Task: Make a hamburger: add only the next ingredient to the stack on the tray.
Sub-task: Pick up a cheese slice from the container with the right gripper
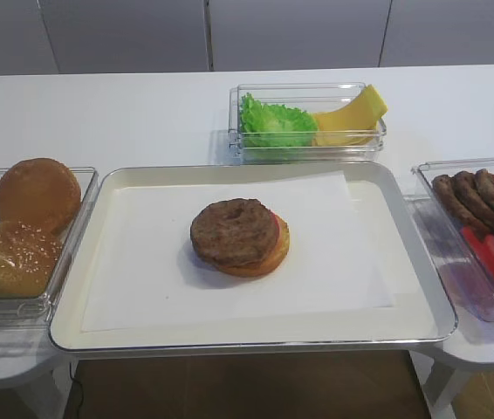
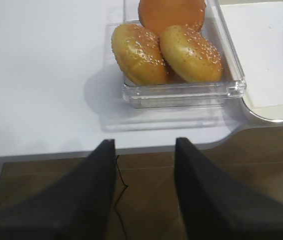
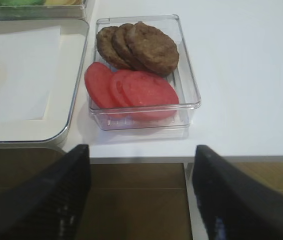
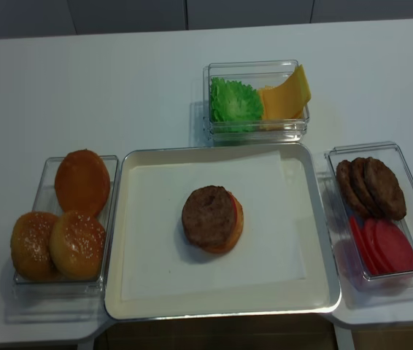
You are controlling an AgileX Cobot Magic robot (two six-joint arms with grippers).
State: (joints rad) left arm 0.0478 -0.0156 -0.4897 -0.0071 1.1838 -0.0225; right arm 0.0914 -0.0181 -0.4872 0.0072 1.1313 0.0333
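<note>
The cream-white tray with its metal rim sits at the front middle of the white bench, lined with white paper. On the paper, near the middle, stands the stack: a round brown patty on top, a red tomato slice showing at its right edge, a tan bottom bun underneath.

The yellow cheese slices lie in the right half of a clear container behind the tray, leaning up against its far right corner, just beside the green ruffled lettuce that fills the left half. The cheese is well apart from the stack.

Left of the tray, a clear box holds three golden buns, two of them seeded. Right of the tray, another clear box holds overlapping brown patties at the back and red tomato slices at the front.

The right claw hangs off the front edge of the bench before the patty box, its dark fingers wide apart and holding nothing. The left claw hangs off the front edge before the bun box, fingers apart, nothing between them. Neither arm shows in the two high views.
</note>
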